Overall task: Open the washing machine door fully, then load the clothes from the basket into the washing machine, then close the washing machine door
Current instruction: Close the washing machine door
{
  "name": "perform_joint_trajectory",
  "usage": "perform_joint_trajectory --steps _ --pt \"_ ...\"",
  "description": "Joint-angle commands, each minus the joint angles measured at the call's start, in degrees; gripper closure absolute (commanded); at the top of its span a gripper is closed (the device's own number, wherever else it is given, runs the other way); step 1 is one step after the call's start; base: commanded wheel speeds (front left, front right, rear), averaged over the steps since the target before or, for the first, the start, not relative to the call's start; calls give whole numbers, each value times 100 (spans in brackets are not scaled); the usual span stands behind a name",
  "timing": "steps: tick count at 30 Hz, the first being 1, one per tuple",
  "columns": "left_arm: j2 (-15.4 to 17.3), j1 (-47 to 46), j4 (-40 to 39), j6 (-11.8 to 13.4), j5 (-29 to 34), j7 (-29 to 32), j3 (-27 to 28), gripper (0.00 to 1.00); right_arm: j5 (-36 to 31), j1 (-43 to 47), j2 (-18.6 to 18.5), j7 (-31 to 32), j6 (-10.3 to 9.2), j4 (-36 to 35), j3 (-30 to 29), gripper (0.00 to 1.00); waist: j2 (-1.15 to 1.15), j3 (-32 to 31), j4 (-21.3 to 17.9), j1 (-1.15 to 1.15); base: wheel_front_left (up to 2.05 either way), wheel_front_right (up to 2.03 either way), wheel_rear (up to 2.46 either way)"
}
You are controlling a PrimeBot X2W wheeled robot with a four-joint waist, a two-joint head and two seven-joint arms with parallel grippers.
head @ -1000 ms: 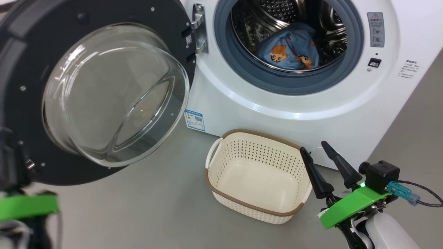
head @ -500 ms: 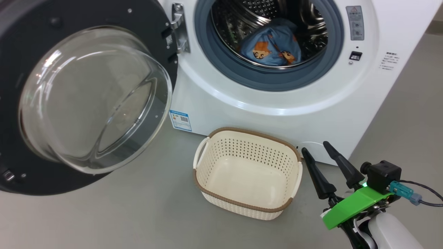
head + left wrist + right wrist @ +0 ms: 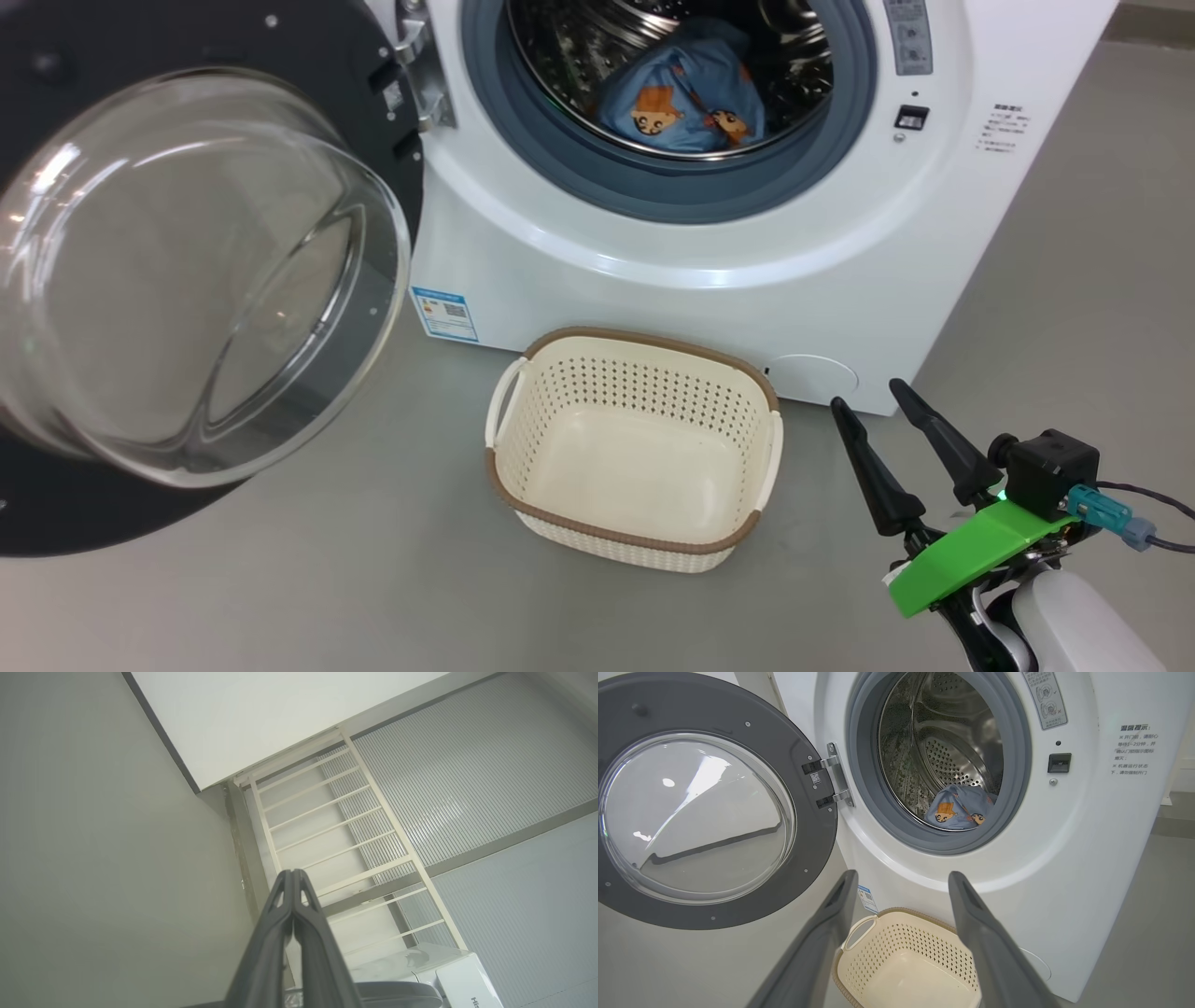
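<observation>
The white washing machine (image 3: 653,271) stands with its black washing machine door (image 3: 187,37) swung wide to the left, glass bowl facing me. Light blue clothes (image 3: 681,103) with orange bear prints lie in the steel drum, and the right wrist view has them too (image 3: 957,809). The cream basket (image 3: 635,541) sits empty on the floor before the machine, its rim (image 3: 896,914) between my right fingers in the wrist view. My right gripper (image 3: 866,393) is open and empty, right of the basket (image 3: 903,873). My left gripper (image 3: 292,871) is shut on nothing, pointing up at a wall.
Grey floor surrounds the machine, with room to the right of it. A blue label sticker (image 3: 444,314) and a round cap (image 3: 810,378) mark the machine's lower front. The left wrist view has a white ladder-like rack (image 3: 327,826) and ribbed wall panels (image 3: 467,765).
The head camera has moved, so the whole scene has slid left and up. The left arm's green mount, at the lower left a second ago, has left the head view.
</observation>
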Motion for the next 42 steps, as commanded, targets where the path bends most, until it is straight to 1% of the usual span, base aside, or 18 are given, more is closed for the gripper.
perform_joint_trajectory --steps 1,6,11,15,19,24,31,35,36,42 --pt "466 -201 95 -72 -68 77 121 100 -16 -115 -69 -27 9 -133 132 0 0 61 -80 0 0 0 0" --pt "752 -355 895 -165 -163 82 237 100 -27 -165 -149 -27 9 -137 133 0 0 172 -218 0 0 0 0" --pt "951 -458 1630 -206 -286 123 363 100 -26 -197 -196 -27 9 -150 100 0 0 272 -336 0 0 0 0" --pt "1072 -480 2117 -226 -311 161 391 100 -26 -229 -199 -27 9 -174 117 0 0 336 -432 0 0 0 0" --pt "1126 -553 2473 -250 -363 153 433 100 -48 -247 -236 -27 9 -172 121 0 0 409 -483 0 0 0 0" --pt "1164 -681 2707 -299 -438 296 423 100 -51 -247 -299 -27 9 -164 88 0 0 464 -508 0 0 0 0" --pt "1188 -769 2912 -330 -424 764 239 100 -56 -265 -264 -27 9 -160 103 0 0 456 -518 0 0 0 0" --pt "1174 -758 2997 -339 -414 1226 98 100 -55 -239 -234 -27 9 -139 84 0 0 412 -500 0 0 0 0" --pt "1174 -758 2997 -339 -414 1226 98 100 -55 -239 -234 -27 9 -139 84 0 0 412 -500 0 0 0 0" --pt "1108 -623 2890 -352 -365 2008 -182 100 -44 -215 -167 -27 9 -112 81 0 0 298 -470 0 0 0 0"
